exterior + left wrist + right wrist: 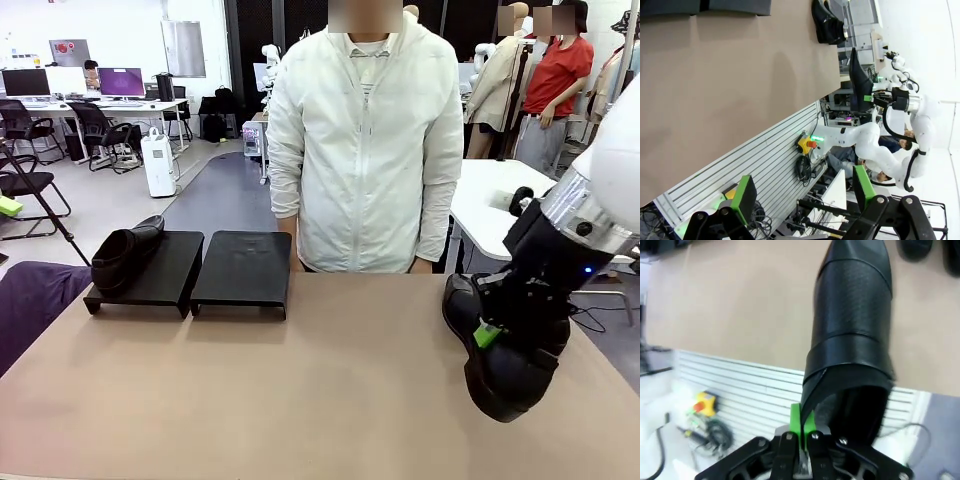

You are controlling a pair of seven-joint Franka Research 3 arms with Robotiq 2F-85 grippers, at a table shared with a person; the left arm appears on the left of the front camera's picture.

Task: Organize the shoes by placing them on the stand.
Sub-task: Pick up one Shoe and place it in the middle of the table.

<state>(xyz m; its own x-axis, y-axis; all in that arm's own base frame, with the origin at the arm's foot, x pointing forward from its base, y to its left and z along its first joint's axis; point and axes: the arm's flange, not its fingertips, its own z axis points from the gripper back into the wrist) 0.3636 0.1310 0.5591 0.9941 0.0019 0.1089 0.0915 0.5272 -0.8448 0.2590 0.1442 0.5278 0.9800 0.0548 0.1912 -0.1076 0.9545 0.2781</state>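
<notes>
Right pincer clamped on one black glossy leather slip-on shoe, at the right end of the tan bench.
My green pads pinch the rim of the shoe's opening. The shoe hangs roughly level above the bench top, toe pointing to the far side. Near it two more black leather shoes stand on the bench. Far left, well apart from my grip, stand two low matte-black slanted stand platforms side by side, with a fourth black shoe resting on the left one. My left pincer is spread wide and empty, hanging off the near edge of the bench. A person in a white zip jacket stands at the far side.
</notes>
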